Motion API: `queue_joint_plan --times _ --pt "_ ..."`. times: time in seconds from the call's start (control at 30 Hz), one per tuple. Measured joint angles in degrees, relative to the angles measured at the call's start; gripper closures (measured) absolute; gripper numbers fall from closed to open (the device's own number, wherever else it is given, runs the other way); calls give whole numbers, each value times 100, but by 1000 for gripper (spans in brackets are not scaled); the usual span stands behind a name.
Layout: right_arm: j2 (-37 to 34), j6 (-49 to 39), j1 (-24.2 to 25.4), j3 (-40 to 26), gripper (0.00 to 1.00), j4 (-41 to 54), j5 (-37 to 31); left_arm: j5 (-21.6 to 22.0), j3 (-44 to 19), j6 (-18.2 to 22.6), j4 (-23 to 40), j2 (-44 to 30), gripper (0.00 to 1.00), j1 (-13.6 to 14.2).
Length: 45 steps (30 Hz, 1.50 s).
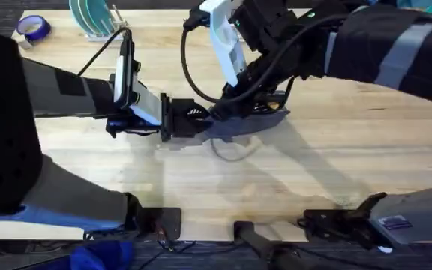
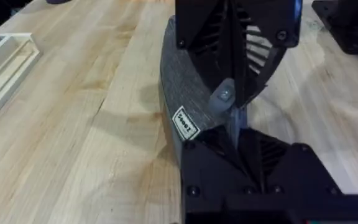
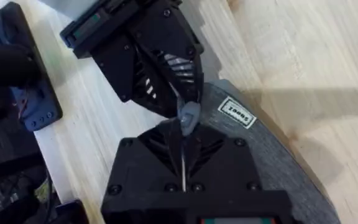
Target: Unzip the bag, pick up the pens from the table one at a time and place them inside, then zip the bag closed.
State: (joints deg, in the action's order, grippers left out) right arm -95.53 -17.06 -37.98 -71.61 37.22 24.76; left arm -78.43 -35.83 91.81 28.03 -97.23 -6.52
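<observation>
Two black grippers meet over a single grey-blue fabric bag (image 1: 240, 126) lying near the middle of the light wooden table (image 1: 336, 157), the left gripper (image 1: 178, 120) reaching in from the left side and the right gripper (image 1: 227, 109) angling down from the far right. In the left wrist view the bag (image 2: 188, 93) shows as a curved pouch of woven grey cloth with a small white label (image 2: 186, 123) sewn on its side, and the left gripper (image 2: 241, 134) sits closed to a narrow pinch on the bag's top edge, nose to nose with the other arm's jaws. The right wrist view gives the same meeting from the opposite side: the right gripper (image 3: 183, 134) is narrowed on a small grey zipper pull (image 3: 189, 116) at the bag (image 3: 272, 149) seam, with the label (image 3: 237, 112) visible as a white tag with dark print. Farther back in the overhead view, one roll of blue tape (image 1: 34, 28) and a teal rack (image 1: 96, 16) stand at the table's far left edge.
</observation>
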Motion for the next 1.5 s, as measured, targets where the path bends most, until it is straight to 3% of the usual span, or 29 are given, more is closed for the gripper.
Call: queue_joint_plan --times 0.43,1.07,1.5 --pt "0 17 65 0 970 -1 -29 -4 0 0 -12 0 958 2" --pt "0 37 672 0 970 101 73 -4 0 0 -17 0 958 2" --pt "0 34 712 0 971 155 45 -2 0 0 -15 0 958 2"
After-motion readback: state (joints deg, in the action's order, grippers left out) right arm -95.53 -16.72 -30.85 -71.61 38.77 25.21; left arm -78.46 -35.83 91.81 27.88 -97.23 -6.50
